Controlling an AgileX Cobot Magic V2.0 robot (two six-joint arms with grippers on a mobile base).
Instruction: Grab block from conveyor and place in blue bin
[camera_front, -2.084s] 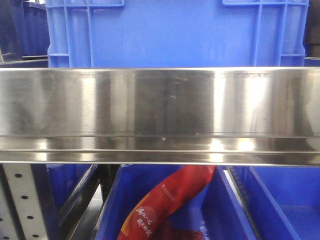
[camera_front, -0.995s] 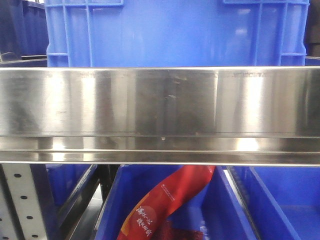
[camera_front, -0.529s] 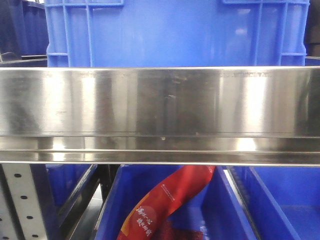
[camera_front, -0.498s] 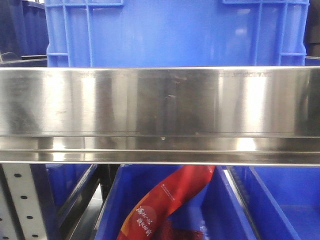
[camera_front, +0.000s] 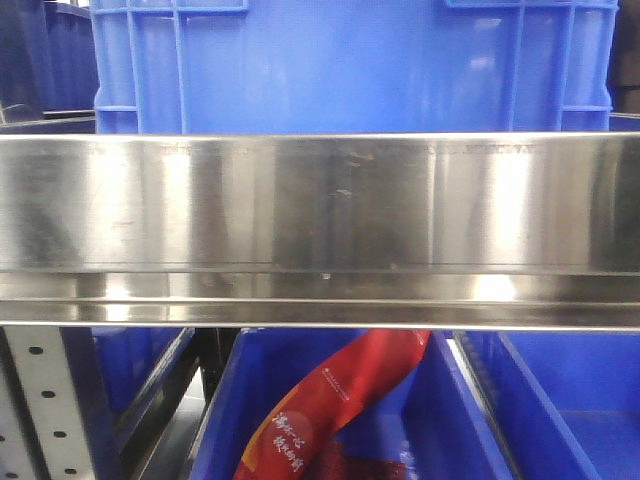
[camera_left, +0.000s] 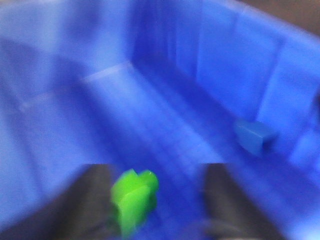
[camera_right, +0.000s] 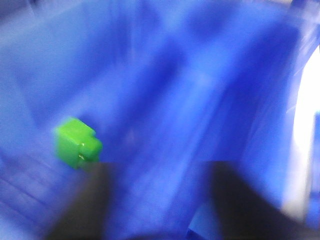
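1. Left wrist view, very blurred: the left gripper (camera_left: 155, 200) has two dark fingers (camera_left: 90, 200) spread wide, pointing down into a blue bin (camera_left: 240, 65).
2. Just inside the left finger there is a green block (camera_left: 134, 197). It looks close against that finger, but the other finger stands well apart from it. Whether it is touching the finger or lying on the floor below, I cannot tell through the blur.
3. Further in, near the bin's right wall, a small blue block (camera_left: 255, 137) sits on the bin floor.
4. Right wrist view, just as smeared: the right gripper (camera_right: 160, 200) also shows its dark fingers (camera_right: 235, 205) set wide apart with nothing between them.
5. Beyond its left finger, up and to the left, a green block (camera_right: 77, 142) rests on blue bin floor (camera_right: 190, 75). It is apart from the fingers, not gripped.
6. Whether the two wrist views show one green block or two, I cannot say.
7. Front view now: a broad polished steel rail (camera_front: 320, 205) runs straight across the picture.
8. Below the rail, an open blue crate (camera_front: 225, 400) holds a red packet (camera_front: 340, 400) with white print, lying diagonally. Another blue crate (camera_front: 570, 390) stands beside it on the right, and a grey perforated upright (camera_front: 40, 400) on the left.
9. Behind and above the rail, a large blue crate (camera_front: 350, 65) with ribbed walls fills the top.
10. Neither arm nor any belt shows in this front view.
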